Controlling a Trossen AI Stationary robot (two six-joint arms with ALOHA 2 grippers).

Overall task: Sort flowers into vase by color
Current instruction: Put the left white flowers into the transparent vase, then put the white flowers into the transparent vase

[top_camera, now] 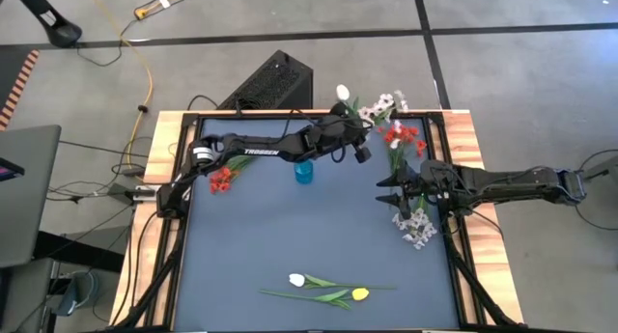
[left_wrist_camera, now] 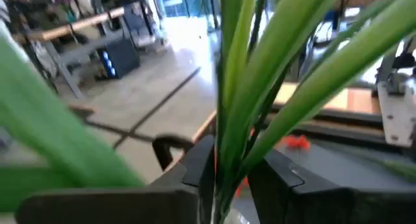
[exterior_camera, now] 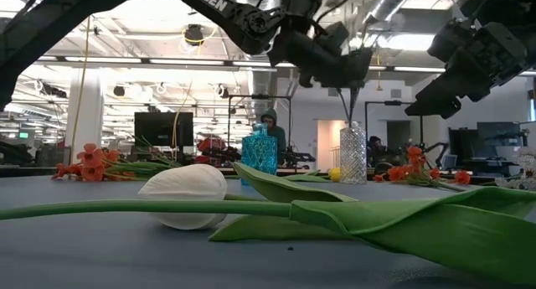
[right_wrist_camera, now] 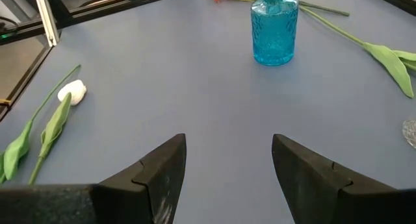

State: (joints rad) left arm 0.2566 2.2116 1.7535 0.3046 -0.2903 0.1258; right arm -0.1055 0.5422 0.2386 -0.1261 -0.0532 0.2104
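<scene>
Between my left gripper (left_wrist_camera: 224, 178) fingers, barely parted, I'm lowering a white tulip (top_camera: 343, 93) stem into the clear vase (exterior_camera: 353, 154) below; release follows. Right gripper (right_wrist_camera: 227, 165) is waiting open, empty.

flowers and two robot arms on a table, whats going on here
Two robot arms are sorting fake flowers into vases. The left gripper is at the far edge of the table, over a clear vase, with a green stem between its fingers. The right gripper hangs open and empty over the right side. A blue vase stands empty mid-table. A white tulip and a yellow tulip lie at the near edge, and red flowers lie at the left.
</scene>
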